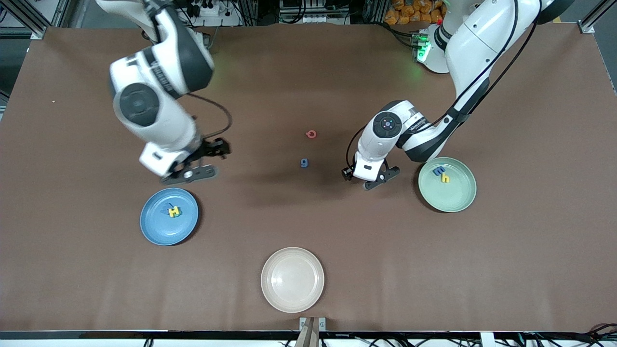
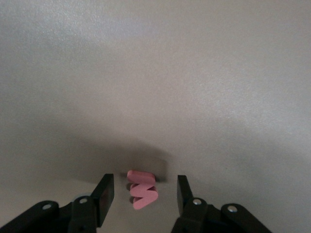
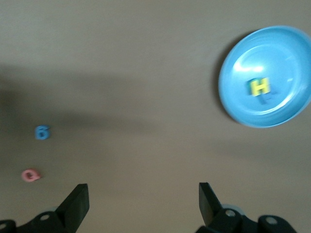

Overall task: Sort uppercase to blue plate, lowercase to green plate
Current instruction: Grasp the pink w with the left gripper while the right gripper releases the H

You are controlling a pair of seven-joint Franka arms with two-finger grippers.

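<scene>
Plates, three, on a brown table (image 1: pixel 308 72). Blue plate (image 1: pixel 169 216), toward the right arm's end: holds a yellow H (image 1: pixel 174 211) lying against a teal letter that it mostly hides, with a darker blue piece beside them that cannot be read. Green plate (image 1: pixel 447 184), toward the left arm's end: holds a blue m (image 1: pixel 438 170) and a small yellow h (image 1: pixel 445 179), touching each other. Cream-white plate (image 1: pixel 292 279), nearest the front camera, between the two: nothing in it. Loose letters on the bare cloth mid-table: a red Q (image 1: pixel 312 134) and, nearer the front camera, a blue g (image 1: pixel 304 163), apart from each other and from every plate. Left gripper (image 1: pixel 370 179): low over the cloth just beside the green plate, on the side toward mid-table; the front view hides what lies under it. The left wrist view alone shows a red w (image 2: pixel 142 189) lying flat on the cloth between the two fingers (image 2: pixel 104 195), a gap on either side, jaws parted and grasping nothing. Right gripper (image 1: pixel 197 163): up in the air over bare cloth, just beside the blue plate's rim, jaws spread wide and empty. The right wrist view shows the blue plate with its H, plus the g and the Q well apart from it.
</scene>
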